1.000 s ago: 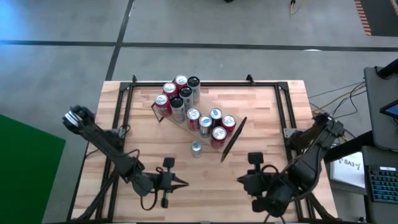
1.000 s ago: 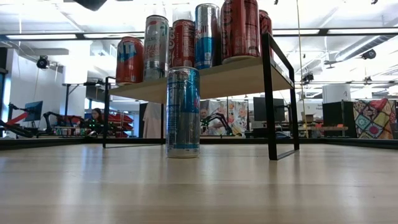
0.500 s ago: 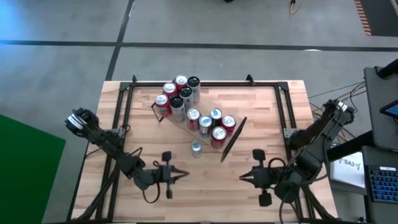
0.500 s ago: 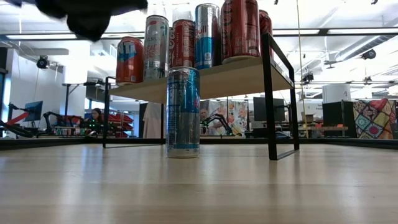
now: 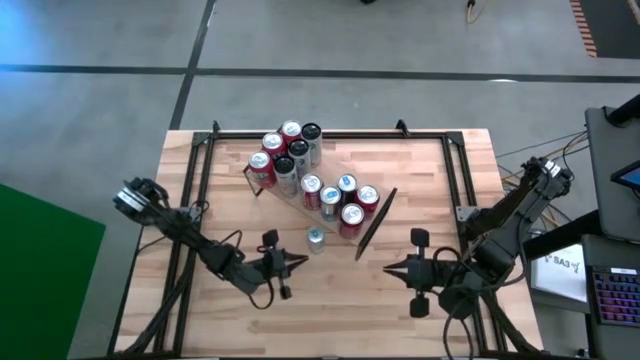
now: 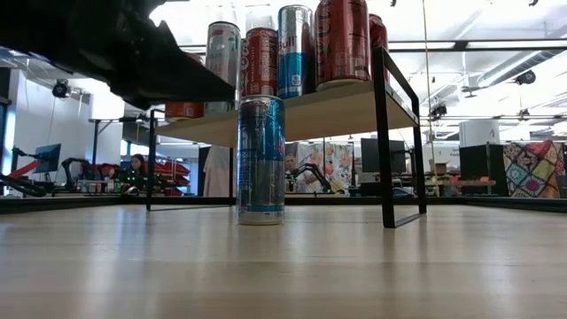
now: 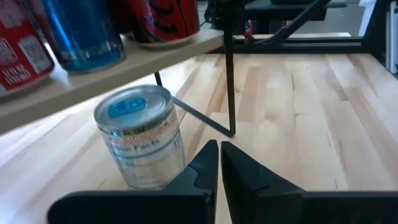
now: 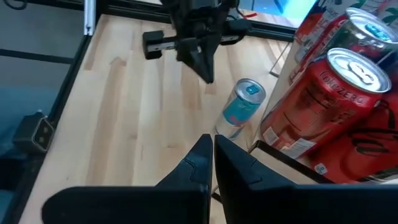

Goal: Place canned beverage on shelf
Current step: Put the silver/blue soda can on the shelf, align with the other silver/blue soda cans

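A slim silver-and-blue can (image 5: 316, 238) stands upright on its base on the table, just in front of the shelf (image 6: 330, 108); it also shows in the low view (image 6: 261, 159) and both wrist views (image 7: 142, 137) (image 8: 240, 114). The shelf's light plank (image 7: 118, 71) carries several red, silver, blue and black cans. My left gripper (image 5: 300, 263) is shut, close to the can's near left side and pointing toward it, touching nothing (image 7: 219, 148). My right gripper (image 5: 388, 270) is shut, higher and to the can's near right (image 8: 211, 138).
The shelf's black end frame (image 5: 372, 225) stands slanted on the table right of the can, its post (image 6: 383, 133) close by. Bare wooden tabletop (image 5: 340, 300) lies between and in front of the two grippers. A laptop (image 5: 615, 295) sits off the table's right edge.
My left gripper has sunk and gone toward the table's far edge, closing on the standing can; in the low view it has dropped in from the top. My right gripper has come down and shifted a little toward the far edge. Both stay shut. The can has not moved.
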You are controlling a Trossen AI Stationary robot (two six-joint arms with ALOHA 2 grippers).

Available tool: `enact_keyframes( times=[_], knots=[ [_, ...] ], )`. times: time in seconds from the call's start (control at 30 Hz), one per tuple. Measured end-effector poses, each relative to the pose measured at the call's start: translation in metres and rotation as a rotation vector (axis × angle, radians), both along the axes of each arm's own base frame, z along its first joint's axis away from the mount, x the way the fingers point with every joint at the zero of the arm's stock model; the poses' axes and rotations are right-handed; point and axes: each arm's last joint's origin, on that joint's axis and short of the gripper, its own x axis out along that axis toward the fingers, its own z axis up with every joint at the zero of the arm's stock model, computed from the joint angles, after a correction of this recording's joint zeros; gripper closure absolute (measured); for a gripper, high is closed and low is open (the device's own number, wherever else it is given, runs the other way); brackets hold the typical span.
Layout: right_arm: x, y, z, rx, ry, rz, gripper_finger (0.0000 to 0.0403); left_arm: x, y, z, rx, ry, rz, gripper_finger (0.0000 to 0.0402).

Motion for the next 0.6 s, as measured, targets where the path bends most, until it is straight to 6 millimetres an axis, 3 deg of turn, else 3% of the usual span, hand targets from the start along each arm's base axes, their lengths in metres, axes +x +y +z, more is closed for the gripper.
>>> enact_keyframes(
  times=[0.23,0.6],
  knots=[
    [0.002,-0.002,0.0,-0.015,-0.004,-0.015,0.0394,0.005,0.007,-0.009,-0.037,0.012,0.042,0.0328],
    [0.012,-0.014,-0.001,-0.014,0.0,-0.066,0.0394,0.01,0.021,-0.018,-0.079,0.022,0.149,0.0103]
  ],
)
